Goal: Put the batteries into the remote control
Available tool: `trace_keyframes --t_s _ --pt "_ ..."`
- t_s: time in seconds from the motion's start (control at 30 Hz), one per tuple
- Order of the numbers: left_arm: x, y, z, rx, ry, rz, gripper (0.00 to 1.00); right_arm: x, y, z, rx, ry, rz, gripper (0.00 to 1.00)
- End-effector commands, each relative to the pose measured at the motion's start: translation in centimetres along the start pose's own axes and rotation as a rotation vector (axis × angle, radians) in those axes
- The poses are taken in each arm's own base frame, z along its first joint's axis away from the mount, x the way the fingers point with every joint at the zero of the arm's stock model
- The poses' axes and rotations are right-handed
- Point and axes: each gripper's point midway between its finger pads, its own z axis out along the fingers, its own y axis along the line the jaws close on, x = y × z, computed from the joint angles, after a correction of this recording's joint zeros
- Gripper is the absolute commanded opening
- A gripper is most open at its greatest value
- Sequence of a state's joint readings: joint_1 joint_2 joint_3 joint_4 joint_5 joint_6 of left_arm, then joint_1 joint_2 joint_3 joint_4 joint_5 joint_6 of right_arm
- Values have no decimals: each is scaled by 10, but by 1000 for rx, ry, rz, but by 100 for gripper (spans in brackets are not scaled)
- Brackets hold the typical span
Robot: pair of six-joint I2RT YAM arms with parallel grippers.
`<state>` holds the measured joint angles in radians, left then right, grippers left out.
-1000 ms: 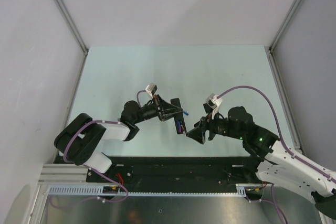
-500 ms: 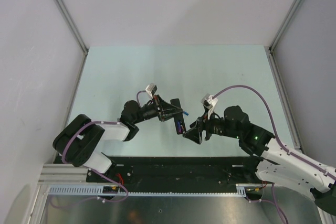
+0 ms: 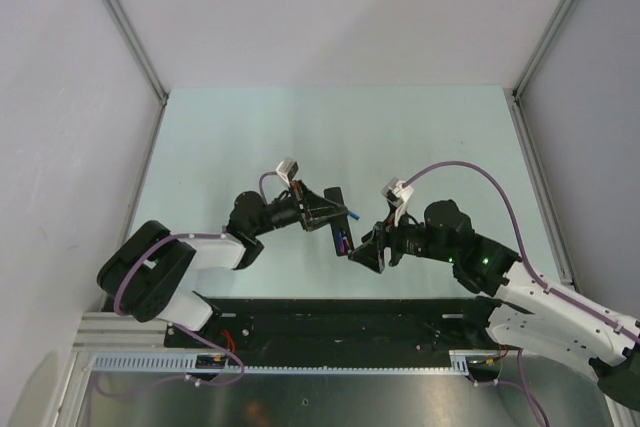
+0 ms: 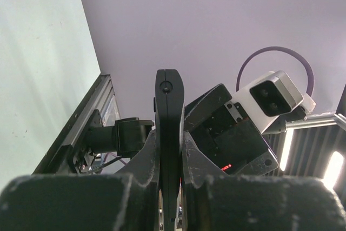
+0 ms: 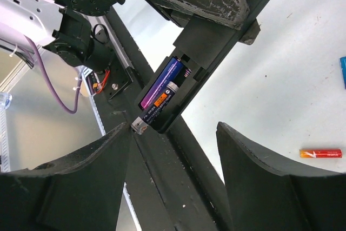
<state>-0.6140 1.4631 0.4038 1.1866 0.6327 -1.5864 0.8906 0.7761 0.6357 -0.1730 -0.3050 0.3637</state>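
While the left gripper clenches the slim black remote control mid-frame, its open bay shows a blue-purple battery; the right gripper gapes unladen, a red-orange battery lying lower right.

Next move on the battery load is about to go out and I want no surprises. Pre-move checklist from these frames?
1. Grip: left gripper shut on slim black plastic remote control: ok.
2. Remote's battery bay uncovered, facing right gripper: ok.
3. Blue-purple cylindrical battery fully seated in bay: cannot tell.
4. Jaws of right gripper open and empty: ok.
5. Red-orange cylindrical battery loaded: not ok, it lies on the pale table.
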Motion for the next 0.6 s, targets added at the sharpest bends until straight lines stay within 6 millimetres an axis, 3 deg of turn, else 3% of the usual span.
trace_keyframes --t_s 0.0,0.57 --pt "2 -25 1 68 12 68 0 -11 1 0 -13 -43 -26 68" --pt "6 -25 3 69 19 73 0 -16 2 3 -24 -46 -11 68"
